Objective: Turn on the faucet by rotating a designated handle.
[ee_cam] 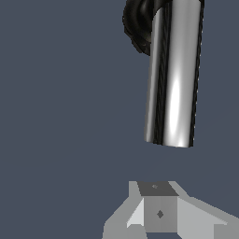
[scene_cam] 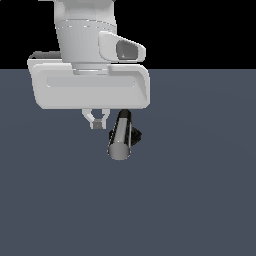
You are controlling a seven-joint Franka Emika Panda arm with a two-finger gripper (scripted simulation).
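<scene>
The faucet is a small fixture on the dark floor, with a black part (scene_cam: 136,135) behind a silvery-grey cylinder. That cylinder is the handle (scene_cam: 120,140), its flat round end facing the exterior camera. In the wrist view the handle (ee_cam: 173,79) runs from the black elbow (ee_cam: 139,24) toward my fingers. My gripper (scene_cam: 97,124) hangs just to the exterior view's left of the handle, a small gap apart, touching nothing. Its fingers (ee_cam: 158,212) are pressed together, shut on nothing. The faucet's round base is mostly hidden behind the handle.
The white hand body (scene_cam: 90,87) and wrist fill the upper part of the exterior view, above the faucet. Flat blue-grey floor (scene_cam: 200,200) stretches all around.
</scene>
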